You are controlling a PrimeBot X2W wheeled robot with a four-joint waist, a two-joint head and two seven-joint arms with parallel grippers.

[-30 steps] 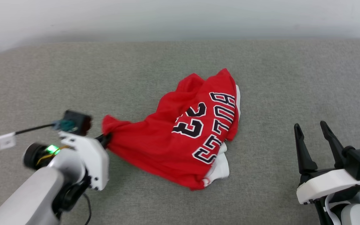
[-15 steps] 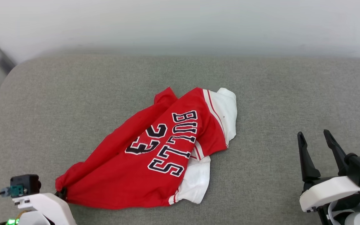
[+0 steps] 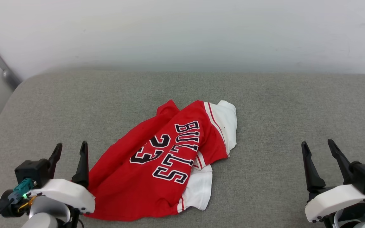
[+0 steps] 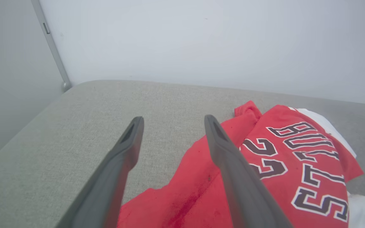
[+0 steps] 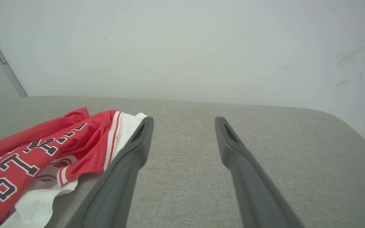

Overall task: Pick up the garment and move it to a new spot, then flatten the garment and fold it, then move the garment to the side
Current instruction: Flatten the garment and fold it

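Garment (image 3: 157, 158) is spotted lying crumpled on the grey bench (image 3: 280, 104), left of centre, with the lettering face up. Its long axis is laid on a diagonal, from a red end close in on the left to a white sleeve (image 3: 227, 123) farther out on the right.

The left gripper (image 3: 71, 144) is held with its fingers wide apart and nothing between them. It is moving well above the bench, over by that near red end, and in the left wrist view the inner finger (image 4: 230, 164) is seen crossing over red cloth. The right gripper (image 3: 317, 142) is spread just as wide and is empty too. It is kept well apart from the garment, with bare bench between.

The left arm is judged much the nearer; the sleeve end would have to be reached for from the right. Open room is offered to the right and beyond, toward the wall (image 3: 182, 31) — less is left on the left, where the bench's rounded corner is close. The near edge cannot be seen.
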